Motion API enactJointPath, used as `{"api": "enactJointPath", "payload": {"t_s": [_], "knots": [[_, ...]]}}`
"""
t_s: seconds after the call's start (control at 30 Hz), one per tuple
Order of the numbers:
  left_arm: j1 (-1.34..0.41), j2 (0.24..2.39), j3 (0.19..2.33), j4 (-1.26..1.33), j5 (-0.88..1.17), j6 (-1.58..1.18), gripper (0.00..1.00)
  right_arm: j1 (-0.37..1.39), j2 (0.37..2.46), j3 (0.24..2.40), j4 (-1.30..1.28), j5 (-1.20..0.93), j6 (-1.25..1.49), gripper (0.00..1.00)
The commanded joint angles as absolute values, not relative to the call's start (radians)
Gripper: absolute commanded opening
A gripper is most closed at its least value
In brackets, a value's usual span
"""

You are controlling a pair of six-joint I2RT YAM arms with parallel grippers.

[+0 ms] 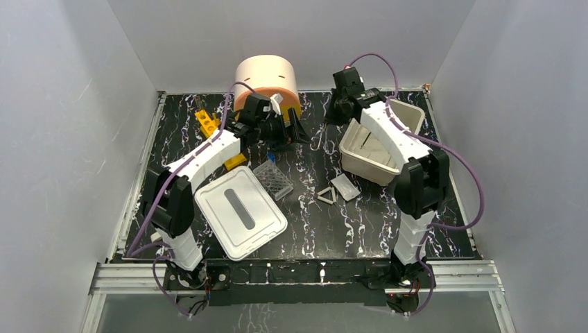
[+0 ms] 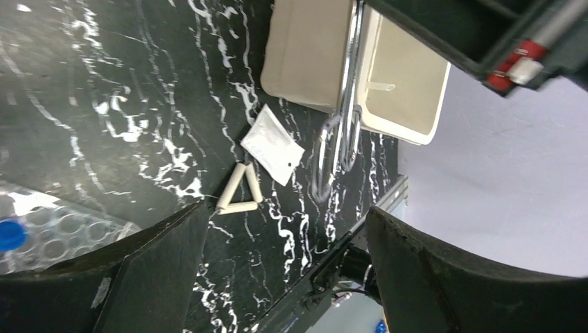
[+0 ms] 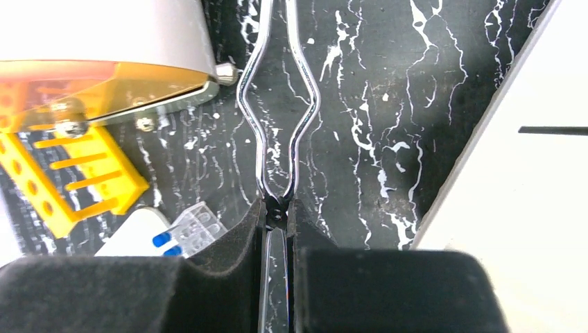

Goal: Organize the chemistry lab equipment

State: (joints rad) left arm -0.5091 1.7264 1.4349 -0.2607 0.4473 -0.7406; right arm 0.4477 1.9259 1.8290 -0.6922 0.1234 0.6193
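Right claw [image 3: 277, 208] is pressed together on the chrome wire tongs [image 3: 275, 277]. Their long axis runs straight out from the fingers, with the bowed prongs ahead of it over bare black desk [image 3: 388, 104]. Left of the prongs lies the yellow rack [image 3: 76, 173], and beyond it the rounded white housing with the orange see-through front. Left claw [image 2: 286, 211] is spread and empty, with the tongs well ahead of it. Judged: the placing falls to the right arm.

Shiny metal tongs [image 3: 275, 258], glossy marbled tabletop [image 3: 360, 104]
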Motion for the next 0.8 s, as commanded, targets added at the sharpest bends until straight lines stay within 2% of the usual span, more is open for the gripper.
{"api": "enactJointPath", "payload": {"t_s": [0.0,0.13,0.23,0.33,0.43,0.5,0.63,0.77], "knots": [[-0.539,1.741,1.459,-0.168,0.549,-0.824,0.81,0.429,1.789,1.772,-0.574,0.026,0.682,0.0],[-0.551,1.768,1.459,-0.067,0.619,-0.887,0.73,0.428,1.738,1.702,-0.541,-0.022,0.719,0.0],[-0.562,1.765,1.446,-0.025,0.649,-0.895,0.61,0.426,1.718,1.665,-0.52,-0.041,0.741,0.0],[-0.57,1.753,1.396,0.009,0.668,-0.907,0.45,0.426,1.708,1.644,-0.503,-0.064,0.764,0.0],[-0.571,1.745,1.361,0.042,0.681,-0.926,0.21,0.425,1.699,1.633,-0.488,-0.076,0.776,0.0],[-0.57,1.739,1.355,0.057,0.681,-0.929,0.0,0.425,1.695,1.626,-0.487,-0.081,0.78,0.0],[-0.571,1.724,1.36,0.072,0.689,-0.896,0.0,0.419,1.675,1.583,-0.444,-0.124,0.793,0.02],[-0.57,1.7,1.358,0.066,0.673,-0.856,0.0,0.42,1.679,1.567,-0.465,-0.152,0.791,0.32]]}}
